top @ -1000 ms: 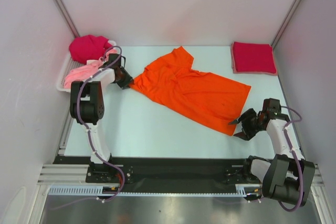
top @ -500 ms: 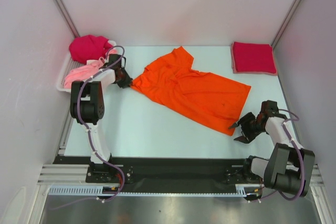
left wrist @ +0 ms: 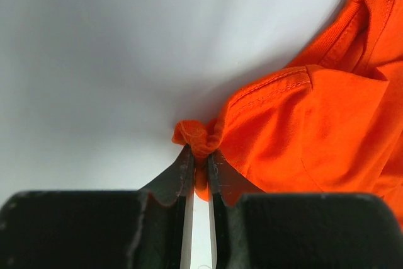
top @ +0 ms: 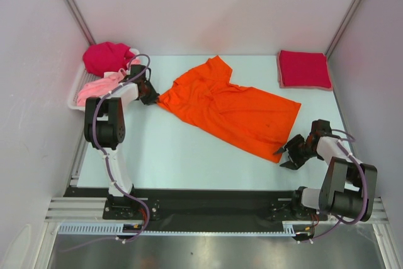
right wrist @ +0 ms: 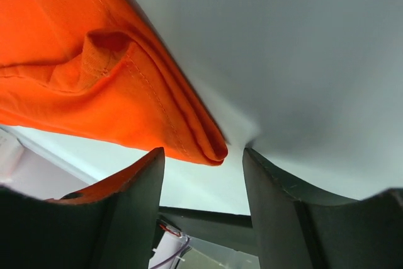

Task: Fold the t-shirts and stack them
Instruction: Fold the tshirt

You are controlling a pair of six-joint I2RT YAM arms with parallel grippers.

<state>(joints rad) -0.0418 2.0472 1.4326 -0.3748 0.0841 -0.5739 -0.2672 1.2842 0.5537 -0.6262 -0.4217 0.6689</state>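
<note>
The left fingers grip a bunched corner of the orange t-shirt, so the open right fingers should reach in and catch both hem layers before lifting

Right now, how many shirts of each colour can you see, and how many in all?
Orange shirt: 1
Red shirt, folded: 1
Magenta shirt: 1
Pale pink shirt: 1
Total: 4
</note>
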